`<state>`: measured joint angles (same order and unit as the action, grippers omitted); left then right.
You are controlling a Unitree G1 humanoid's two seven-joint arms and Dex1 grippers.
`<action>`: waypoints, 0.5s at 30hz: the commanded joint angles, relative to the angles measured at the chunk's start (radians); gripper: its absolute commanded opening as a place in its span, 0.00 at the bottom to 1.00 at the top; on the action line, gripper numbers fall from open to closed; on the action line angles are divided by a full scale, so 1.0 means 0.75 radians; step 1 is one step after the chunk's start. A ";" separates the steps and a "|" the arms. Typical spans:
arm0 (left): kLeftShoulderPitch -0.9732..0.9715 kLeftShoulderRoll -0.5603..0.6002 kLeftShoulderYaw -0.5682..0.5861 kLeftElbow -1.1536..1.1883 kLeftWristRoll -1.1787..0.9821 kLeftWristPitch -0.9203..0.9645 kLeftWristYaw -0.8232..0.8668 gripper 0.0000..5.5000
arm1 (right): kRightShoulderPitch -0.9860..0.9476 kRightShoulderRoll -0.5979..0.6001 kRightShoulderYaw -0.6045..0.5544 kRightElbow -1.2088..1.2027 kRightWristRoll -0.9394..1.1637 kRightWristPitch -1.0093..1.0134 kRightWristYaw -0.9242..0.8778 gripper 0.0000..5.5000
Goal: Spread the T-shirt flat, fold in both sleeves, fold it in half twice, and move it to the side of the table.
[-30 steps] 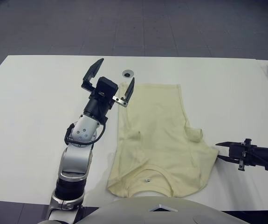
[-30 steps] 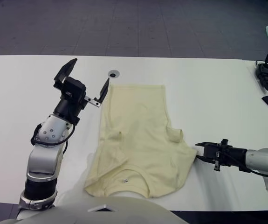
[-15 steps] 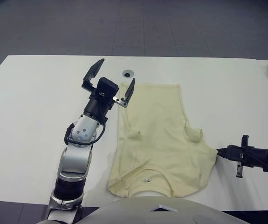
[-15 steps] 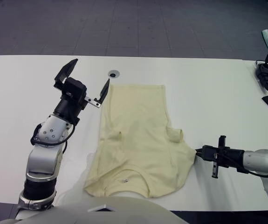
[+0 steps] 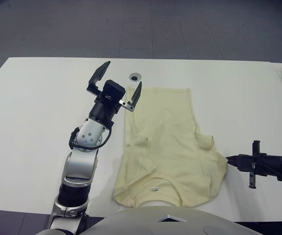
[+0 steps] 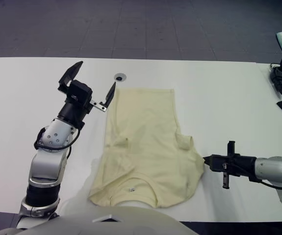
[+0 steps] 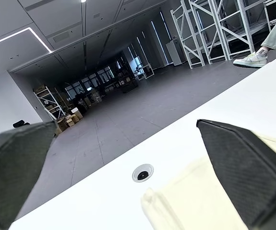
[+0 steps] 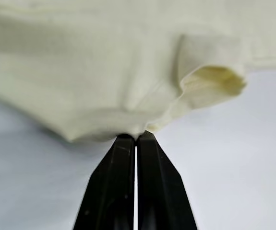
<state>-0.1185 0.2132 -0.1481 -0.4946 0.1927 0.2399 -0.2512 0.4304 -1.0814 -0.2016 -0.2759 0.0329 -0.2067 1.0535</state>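
Pinching the right side of the T-shirt (image 5: 167, 147), laid toward the table (image 5: 33, 107)'s near edge, with right gripper (image 8: 136, 136) fingers pressed together. Holding left gripper (image 5: 122, 74) spread wide, empty, by the hem corner. Cannot read the tiny collar label (image 5: 155, 189).

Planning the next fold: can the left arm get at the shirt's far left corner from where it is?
Probably yes. The left gripper is open and raised right beside that corner of the shirt, with nothing between them. The right gripper is shut on the opposite edge, out of the way.

cable grommet (image 5: 135, 76) | black cables (image 6: 280, 76), right edge | grey floor (image 5: 145, 24) | metal racks (image 7: 210, 28)
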 commanded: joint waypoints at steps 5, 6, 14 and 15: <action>-0.029 0.009 -0.004 0.042 -0.003 -0.019 -0.003 0.98 | -0.159 -0.006 0.135 -0.244 -0.006 0.108 0.036 0.00; -0.031 0.009 -0.006 0.045 -0.002 -0.022 -0.004 0.98 | -0.197 0.004 0.174 -0.255 -0.014 0.123 0.037 0.00; -0.038 0.007 -0.020 0.065 0.003 -0.030 -0.006 0.98 | -0.432 0.092 0.460 -0.275 -0.130 0.197 0.052 0.00; -0.037 0.006 -0.023 0.065 0.004 -0.030 -0.006 0.98 | -0.455 0.107 0.489 -0.270 -0.146 0.204 0.052 0.00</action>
<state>-0.1395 0.2145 -0.1560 -0.4488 0.1933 0.2188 -0.2513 0.1350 -1.0249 0.1179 -0.4808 -0.0458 -0.0722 1.0889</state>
